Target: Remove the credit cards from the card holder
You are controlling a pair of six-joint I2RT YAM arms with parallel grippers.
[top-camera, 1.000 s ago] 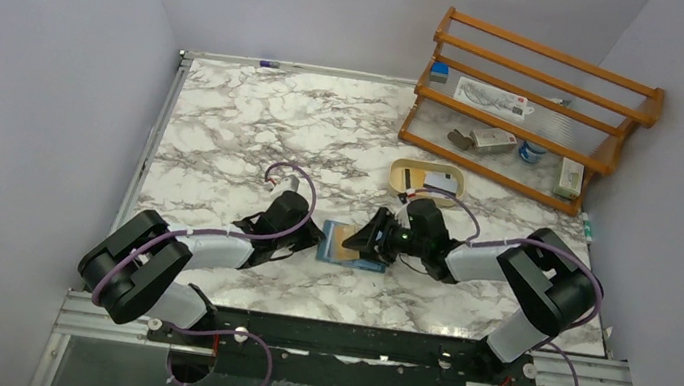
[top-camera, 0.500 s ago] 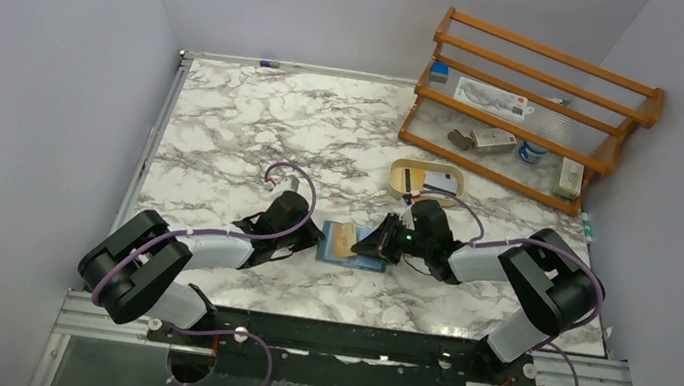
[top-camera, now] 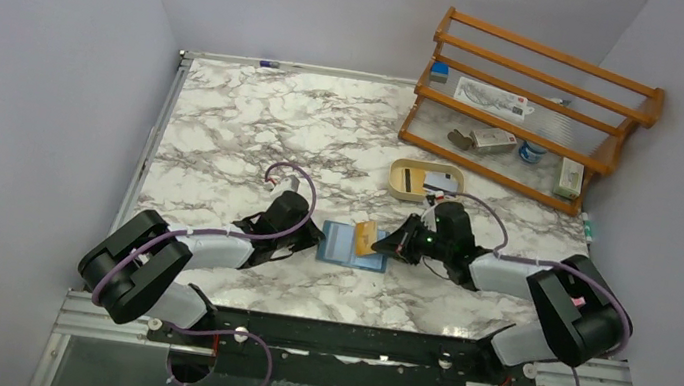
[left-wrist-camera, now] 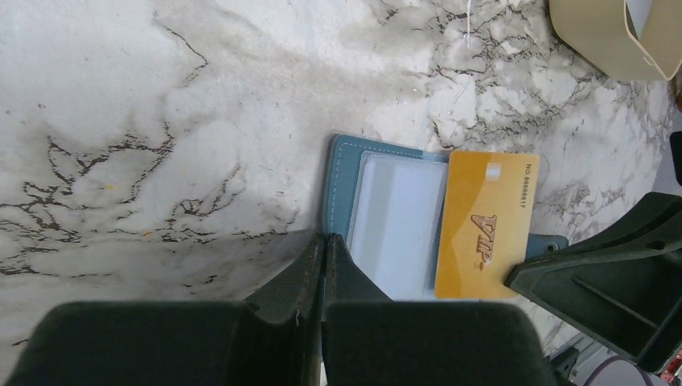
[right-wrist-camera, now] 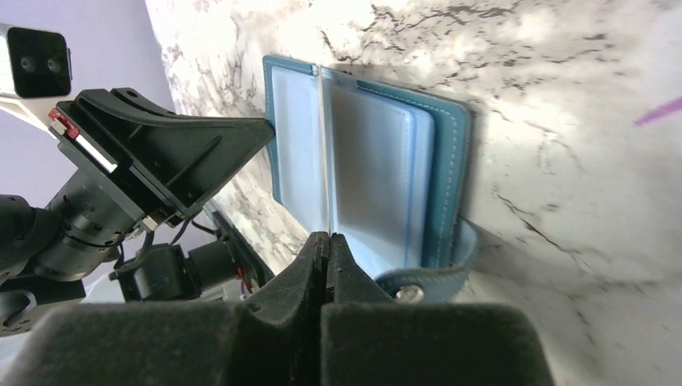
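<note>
Jutting from right pincer (right-wrist-camera: 325, 240), yellow card (left-wrist-camera: 482, 225) overlaps holder (left-wrist-camera: 392, 221).

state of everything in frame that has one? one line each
card holder: open, flat on the table.
closing tab: unsnapped.
yellow card: largely out, lying across the holder's side nearer the right gripper.
right gripper: shut on yellow card.
left gripper: shut, tips at the holder's edge.
tan tray: holds cards.
</note>
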